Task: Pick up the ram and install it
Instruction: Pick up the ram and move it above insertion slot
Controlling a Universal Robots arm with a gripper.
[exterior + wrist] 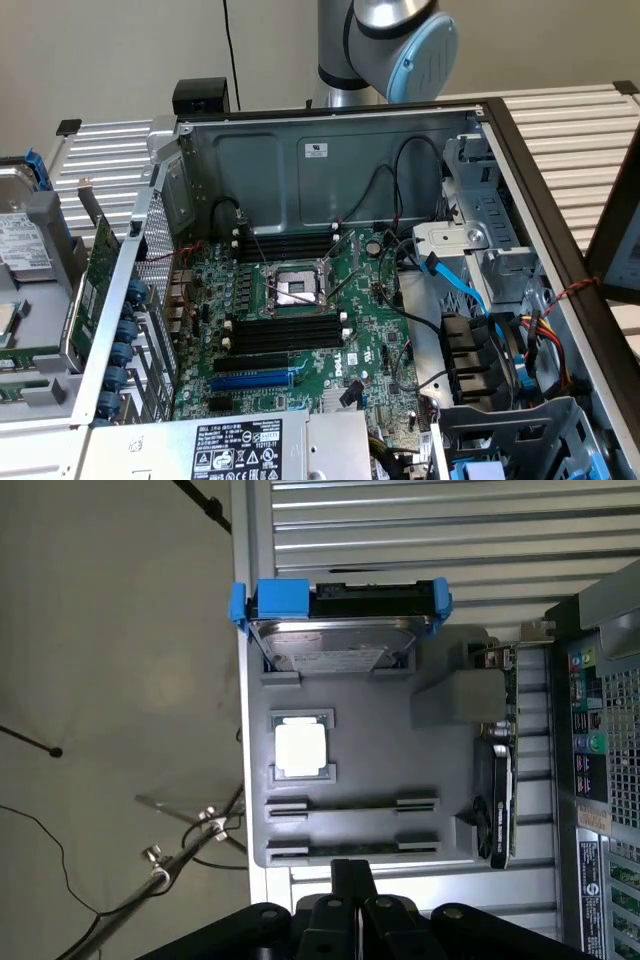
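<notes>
My gripper (350, 880) looks down on a grey parts tray (370, 740), its black fingers pressed together with nothing visible between them. It hangs over the tray's edge closest to two long narrow holders (350, 806) (350, 848). Each holder shows just a thin dark line between its end blocks, so I cannot tell whether the ram stands in one; otherwise the ram is out of view. In the exterior view the open computer case holds the motherboard (330, 360), with long black memory slots (285, 335) (285, 245) on both sides of the processor socket (292, 290).
On the tray lie a hard drive in a blue caddy (340, 630), a processor chip (300, 748) and a green expansion card on edge (497, 780). The arm's grey and blue joint (390, 45) rises behind the case. Blue and black cables (470, 290) crowd the drive bay.
</notes>
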